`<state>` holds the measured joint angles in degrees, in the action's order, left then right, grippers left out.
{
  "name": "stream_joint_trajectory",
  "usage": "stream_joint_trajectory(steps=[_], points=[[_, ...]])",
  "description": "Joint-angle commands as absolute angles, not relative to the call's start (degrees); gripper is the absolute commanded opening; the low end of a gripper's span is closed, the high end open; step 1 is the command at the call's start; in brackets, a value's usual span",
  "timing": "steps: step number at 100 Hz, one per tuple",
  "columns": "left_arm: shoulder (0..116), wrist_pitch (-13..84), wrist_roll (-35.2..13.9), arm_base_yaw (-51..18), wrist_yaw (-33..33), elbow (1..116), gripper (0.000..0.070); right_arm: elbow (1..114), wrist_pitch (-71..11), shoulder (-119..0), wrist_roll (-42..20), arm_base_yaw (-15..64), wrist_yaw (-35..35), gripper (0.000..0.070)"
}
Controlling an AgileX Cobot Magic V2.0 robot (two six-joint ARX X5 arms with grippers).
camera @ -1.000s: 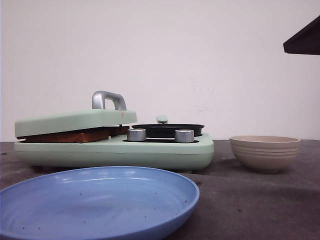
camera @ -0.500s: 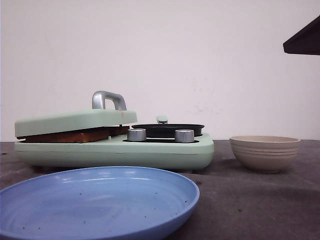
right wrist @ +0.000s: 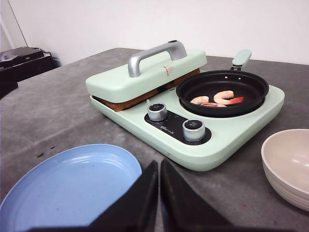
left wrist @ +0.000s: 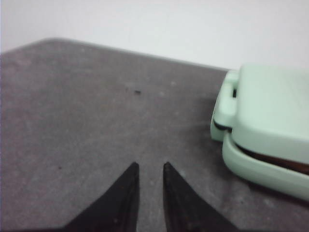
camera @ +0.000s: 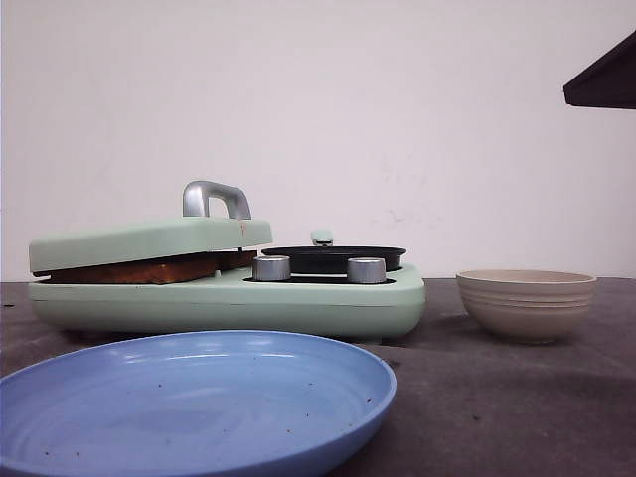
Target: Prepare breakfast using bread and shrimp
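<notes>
The bread [camera: 149, 268] shows as a toasted brown edge under the closed lid [camera: 149, 241] of the pale green breakfast maker [camera: 298, 303]; it also shows in the right wrist view [right wrist: 130, 102]. Pink shrimp [right wrist: 217, 99] lie in the black pan [right wrist: 222, 89] on the maker's right side. My left gripper [left wrist: 150, 165] is slightly open and empty above bare table, beside the maker's left end [left wrist: 270, 125]. My right gripper [right wrist: 159, 162] is shut and empty, between the blue plate [right wrist: 67, 183] and the maker's front edge. Only part of my right gripper shows in the front view.
The blue plate [camera: 199, 397] sits nearest, in front of the maker. A beige bowl [camera: 527, 303] stands to the maker's right. The lid has a silver handle [camera: 214, 197], and two knobs [right wrist: 193, 129] face front. Part of my right gripper hangs at the upper right.
</notes>
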<state>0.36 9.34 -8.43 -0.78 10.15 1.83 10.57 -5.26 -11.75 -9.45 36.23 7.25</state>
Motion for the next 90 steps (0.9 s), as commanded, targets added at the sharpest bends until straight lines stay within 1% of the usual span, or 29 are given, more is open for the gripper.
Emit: stream_joint_trajectory(steps=[1,8,20,30,90], points=[[0.2,10.5,-5.1,-0.8,9.5,0.8,0.0,10.5,-4.4,-11.8,-10.1,36.7,7.0,0.0],[0.2,10.5,-3.4,-0.8,9.4,0.8,0.0,10.5,-4.3,-11.8,-10.1,36.7,7.0,0.0],[0.2,10.5,-3.9,-0.8,9.6,0.8,0.0,10.5,-4.3,-11.8,-10.1,36.7,7.0,0.0],[0.2,10.3,-4.1,-0.8,7.8,0.8,0.0,10.5,-4.3,-11.8,-10.1,36.7,7.0,0.0],[0.2,10.3,-4.1,-0.8,7.9,0.8,0.0,10.5,-4.7,-11.8,-10.1,36.6,6.7,0.0]])
